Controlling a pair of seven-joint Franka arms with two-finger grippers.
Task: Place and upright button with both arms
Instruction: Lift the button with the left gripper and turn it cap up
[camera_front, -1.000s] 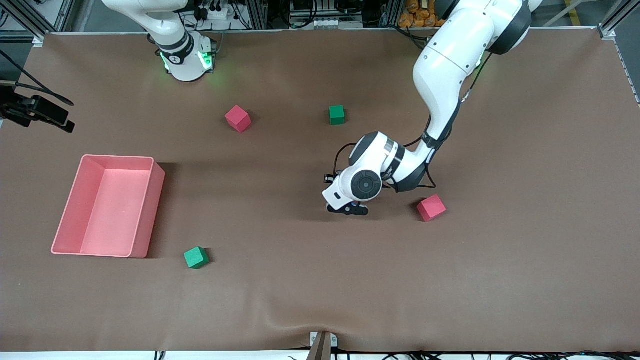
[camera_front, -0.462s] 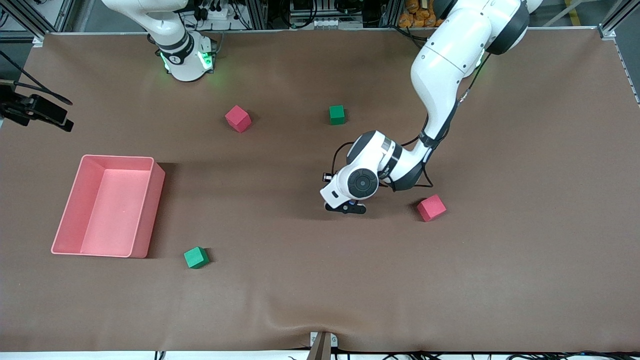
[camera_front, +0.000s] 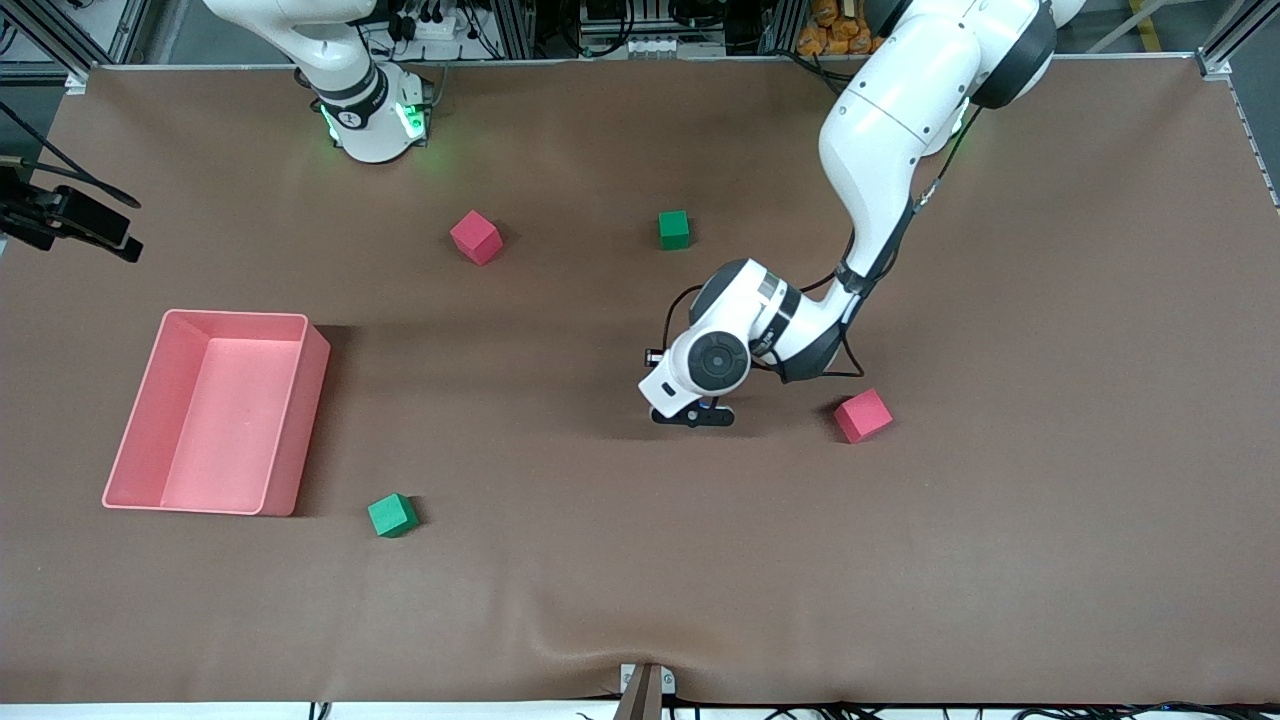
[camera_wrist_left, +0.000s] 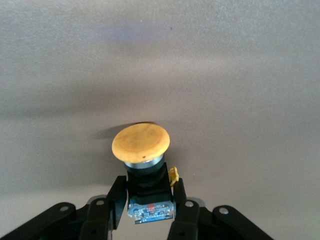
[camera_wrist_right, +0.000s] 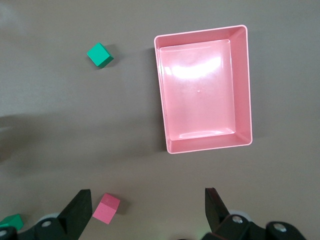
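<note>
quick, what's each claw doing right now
Left claw: shut on the button, gripping its black body, low over the table.
Right claw: open, holding nothing, above the pink bin.

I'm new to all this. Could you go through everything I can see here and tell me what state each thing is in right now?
button: gripped by its black body, orange cap free
left gripper: jaws shut on the button, low at the table's middle
right gripper: jaws open, empty, waiting high over the table
pink bin: upright, empty
two red cubes: loose on the table
two green cubes: loose on the table
</note>
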